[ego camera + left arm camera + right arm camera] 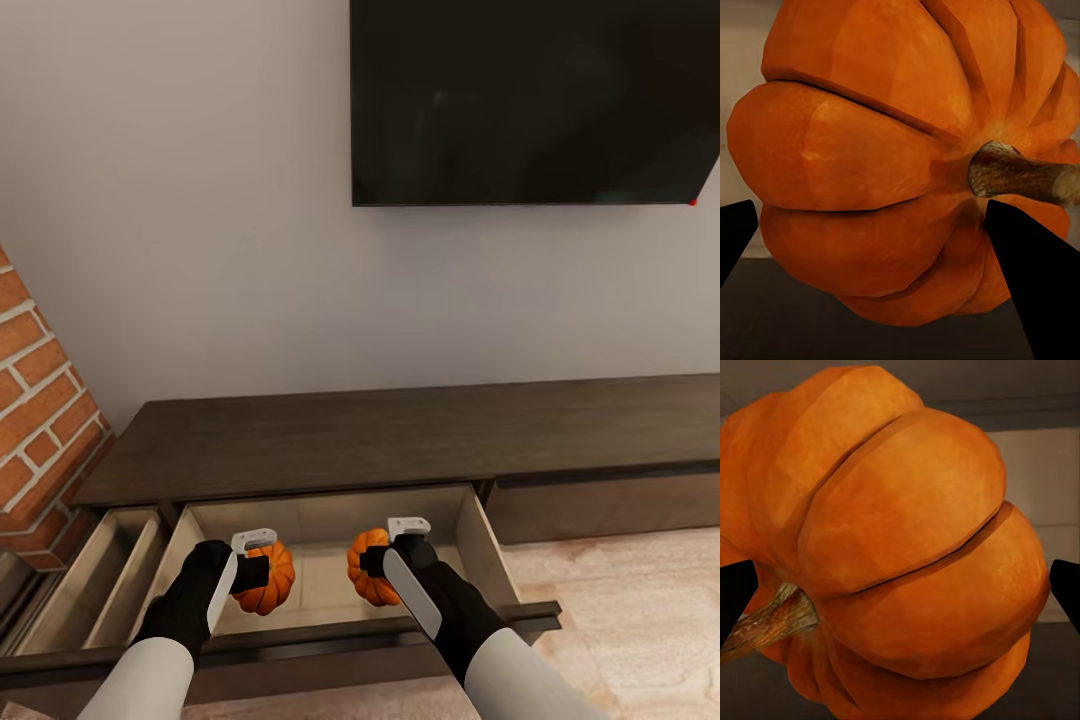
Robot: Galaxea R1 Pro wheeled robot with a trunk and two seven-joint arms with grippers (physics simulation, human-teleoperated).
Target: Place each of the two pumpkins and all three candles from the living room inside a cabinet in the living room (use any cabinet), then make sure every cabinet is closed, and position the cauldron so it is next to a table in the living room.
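The cabinet (pixel 400 440) stands against the wall with a wide drawer (pixel 330 520) pulled out. Over it, the left gripper (pixel 250 572) is clamped on a pumpkin (pixel 268 578), and the right gripper (pixel 385 560) is clamped on the other pumpkin (pixel 368 570); each arm covers part of its fruit. Whether either pumpkin touches the drawer floor is hard to tell. Close up, the black fingertips (pixel 1027 277) flank the left pumpkin (stem (pixel 1020 172) sideways). The television (pixel 530 100) above is cut off.

Pumpkins (pixel 270 585) (pixel 365 570): ribbed matt orange skin, rough woody stem (pixel 1020 171). Cabinet (pixel 400 440): dark matt wood, smooth pale beige drawer lining (pixel 320 520). Brick wall (pixel 40 420) rough.
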